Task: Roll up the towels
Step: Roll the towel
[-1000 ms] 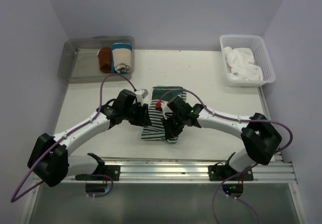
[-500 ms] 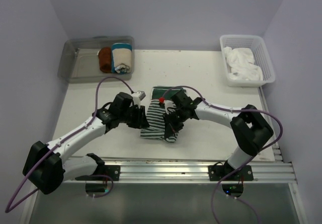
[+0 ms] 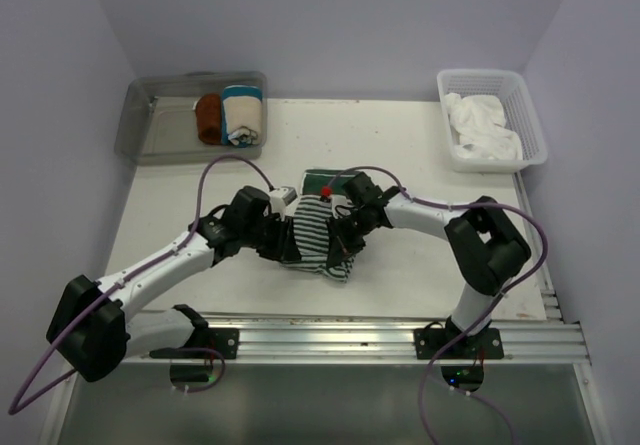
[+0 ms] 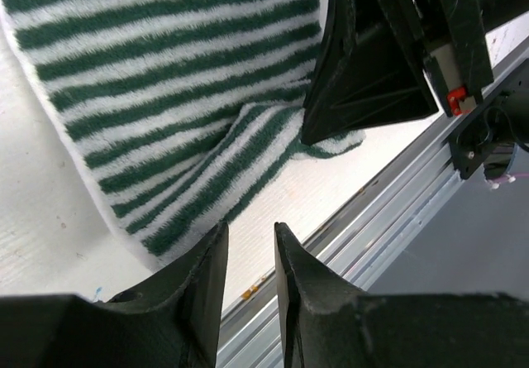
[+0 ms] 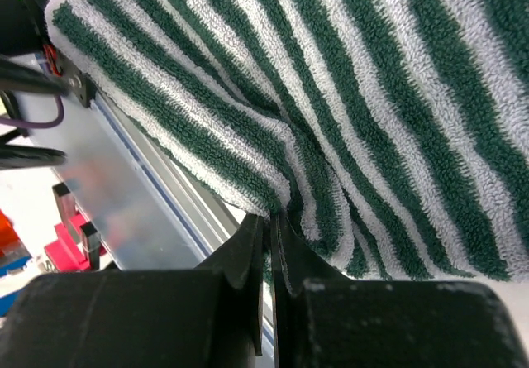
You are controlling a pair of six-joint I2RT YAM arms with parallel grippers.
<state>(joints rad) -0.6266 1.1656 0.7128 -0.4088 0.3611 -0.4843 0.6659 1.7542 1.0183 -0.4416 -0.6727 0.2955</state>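
The green-and-white striped towel (image 3: 312,243) lies mid-table, its near right part pulled up into a fold. My right gripper (image 3: 345,237) is shut on that towel's edge; in the right wrist view the striped towel (image 5: 347,95) bunches where it enters the gripper (image 5: 269,219). My left gripper (image 3: 280,241) sits at the towel's left side. Seen from the left wrist, the gripper (image 4: 250,237) is open by a narrow gap with only bare table between, just off the striped towel's (image 4: 165,78) near corner. The white towel (image 3: 483,127) lies crumpled in the basket (image 3: 532,115).
A clear bin (image 3: 150,115) at the back left holds a rolled rust-brown towel (image 3: 208,118) and a cream towel with a teal band (image 3: 242,115). The metal rail (image 3: 330,333) runs along the table's near edge. The right arm's black body (image 4: 372,62) crowds the left wrist view.
The right gripper has stayed shut on the towel's edge, bunching the cloth. The left gripper's jaws have narrowed and the left arm has shifted slightly nearer.
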